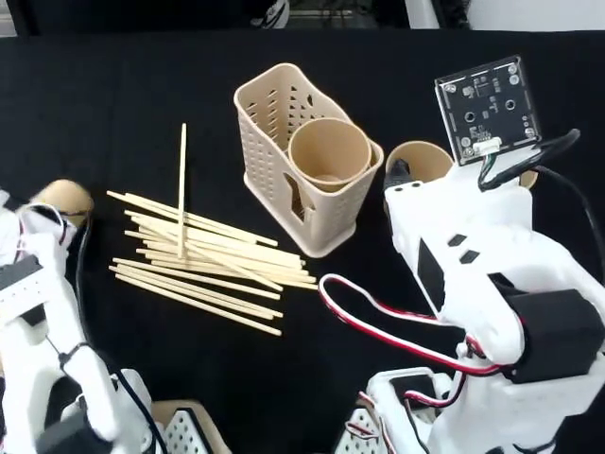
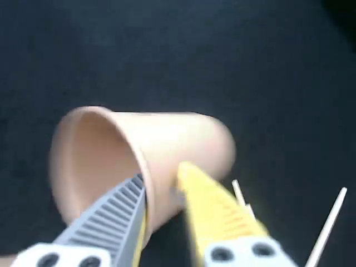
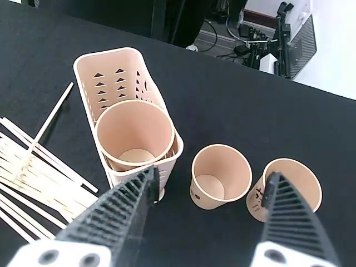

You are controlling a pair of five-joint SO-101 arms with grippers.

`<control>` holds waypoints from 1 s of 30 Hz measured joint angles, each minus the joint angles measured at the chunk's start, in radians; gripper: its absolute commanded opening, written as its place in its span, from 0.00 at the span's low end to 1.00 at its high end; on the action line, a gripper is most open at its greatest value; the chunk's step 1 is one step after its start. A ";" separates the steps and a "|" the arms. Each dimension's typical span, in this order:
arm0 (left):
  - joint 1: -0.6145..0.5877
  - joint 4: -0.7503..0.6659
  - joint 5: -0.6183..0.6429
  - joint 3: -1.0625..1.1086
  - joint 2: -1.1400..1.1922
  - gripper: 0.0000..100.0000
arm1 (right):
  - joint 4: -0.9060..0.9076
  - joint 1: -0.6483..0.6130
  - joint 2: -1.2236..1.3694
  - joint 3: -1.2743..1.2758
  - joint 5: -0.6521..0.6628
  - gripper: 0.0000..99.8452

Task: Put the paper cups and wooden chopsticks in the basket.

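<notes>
**Chopsticks [image 1: 203, 255] lie loose beside the basket [image 1: 269, 142]**

At mid-table, on the left side, the left gripper [image 2: 161, 181] is closing on the wall of a tipped cup [image 2: 144, 144]. Its grey finger [image 2: 111, 211] sits inside the cup's mouth and its yellow finger [image 2: 211, 206] is on the outside. This cup lies on its side on the black table [image 1: 142, 95], near the left edge and apart from the chopsticks.

To the right of this cup, the chopsticks are spread in a rough pile. Most run left to right, and one stick crosses them, pointing away from the arms. The basket stands upright just beside the pile's right end. A nested cup [image 1: 329, 151] sits mouth-up in the end of the basket nearer the right arm.

To the right of the basket, the right gripper [image 3: 213, 177] hangs above the table with its jaws spread wide, grasping nothing. Beyond its fingertips stand two more cups, both upright and mouth-up. The middle cup [image 3: 219, 175] is just beside the basket, and the outer cup [image 3: 286, 189] is close on its far side. I cannot tell whether these two touch.
</notes>
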 measured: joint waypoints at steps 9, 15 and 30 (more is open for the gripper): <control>-0.002 0.198 -0.044 -0.097 -0.069 0.03 | 0.000 0.000 -0.003 0.110 0.000 0.30; 0.092 0.470 -0.204 -0.344 -0.279 0.03 | 0.000 0.078 -0.003 0.110 0.000 0.30; 0.637 1.300 -0.577 -1.498 0.037 0.03 | -0.032 0.704 -0.002 0.446 0.351 0.24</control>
